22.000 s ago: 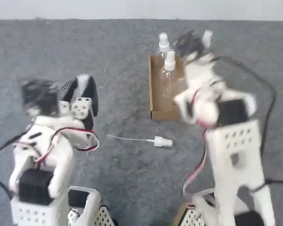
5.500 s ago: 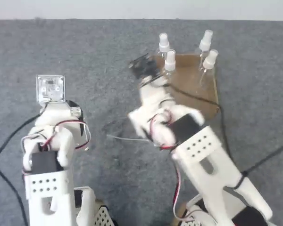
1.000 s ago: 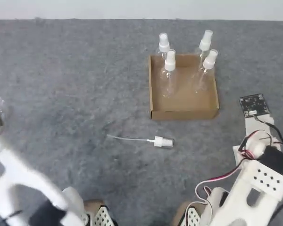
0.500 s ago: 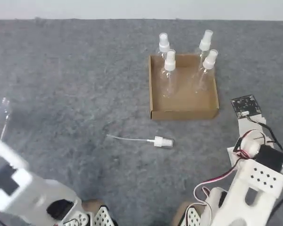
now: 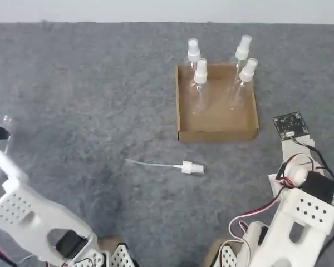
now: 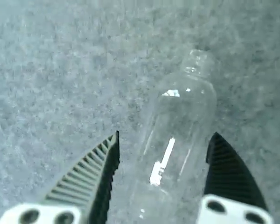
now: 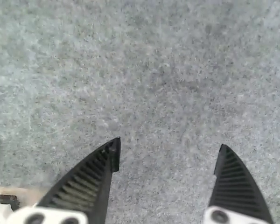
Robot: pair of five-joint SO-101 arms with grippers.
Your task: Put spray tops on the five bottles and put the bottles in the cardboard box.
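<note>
The uncapped bottle [image 6: 177, 135] sits at the 9 o'clock edge of the worktop [image 5: 100, 83], already between the fingers of the left gripper [image 6: 165, 140]. In the left wrist view its long axis runs straight out from the gripper, with the open neck at the far end. The fingers are apart, one on each side of the clear body. A strip of grey shows beside one finger, so I judge the bottle is straddled but not clamped. The coming squeeze depends on the body being centred between the fingers, and it looks close to centred.

The loose spray top [image 5: 192, 167] lies flat near the middle of the worktop, well apart from the bottle at its 3 o'clock. Its head is at the 3 o'clock end and its thin dip tube trails toward 9 o'clock. The cardboard box [image 5: 217, 135] sits at 1 o'clock from the spray top.

The right gripper [image 7: 169, 144] hangs with its fingers apart over bare grey surface, holding nothing. Its arm stands at 4 o'clock from the box and is the nearer of the two arms to the spray top.

- **Bottles:** five, one of them uncapped.
- **Capped bottles:** four. The front pair [image 5: 200, 78] stands in the box. The rear pair [image 5: 193, 51] is at its far wall, and I cannot tell whether inside.
- **Loose spray tops:** one.
- **Boxes:** one.
</note>
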